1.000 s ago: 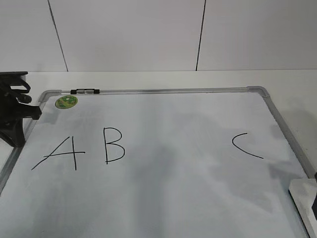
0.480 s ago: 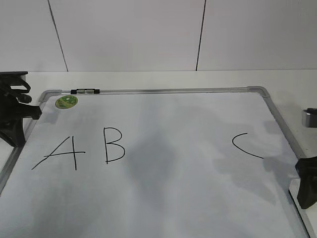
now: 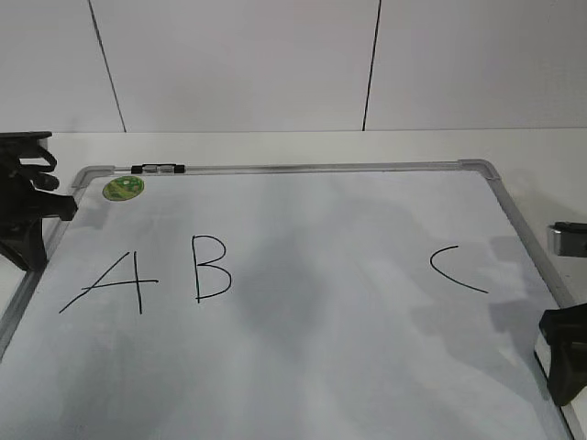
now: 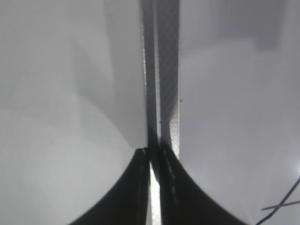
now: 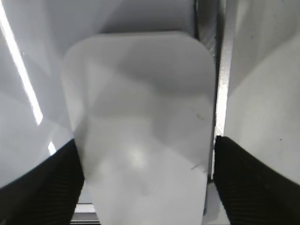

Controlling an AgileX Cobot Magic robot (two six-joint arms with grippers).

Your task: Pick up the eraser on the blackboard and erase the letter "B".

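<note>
Right up close, the right gripper [image 5: 145, 187] is straddling the eraser [image 5: 140, 117]: one dark finger sits just off each long side, spread wide, nothing pinched yet. The block lies between them, centred, its far end sticking out past the tips and running alongside the silver frame of the whiteboard [image 5: 224, 84]. To do this well, I'd say drop straight, stay level, and squeeze the long sides evenly so the dark underside stays flat for wiping.

From the room, the eraser is hidden behind the right gripper [image 3: 564, 362] at the board's near right edge. Well off to the left of those fingers waits the letter "B" [image 3: 211, 268].

Furthest out, the left gripper [image 4: 154, 154] rests with fingers clenched over the frame rail, holding nothing.
</note>
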